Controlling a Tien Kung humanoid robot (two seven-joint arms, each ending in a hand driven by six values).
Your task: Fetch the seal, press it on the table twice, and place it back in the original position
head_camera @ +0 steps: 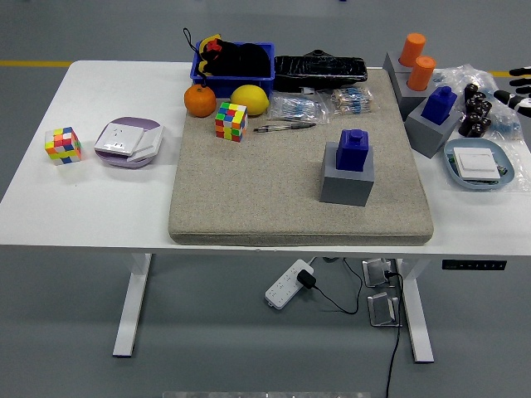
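A blue seal [354, 149] with a small knob on top stands upright on a grey block [347, 182] — on the beige mat's [249, 191] right side.

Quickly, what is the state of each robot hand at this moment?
Left robot hand: not in view.
Right robot hand: only its fingertips show at the right edge, holding nothing; open or closed cannot be told.
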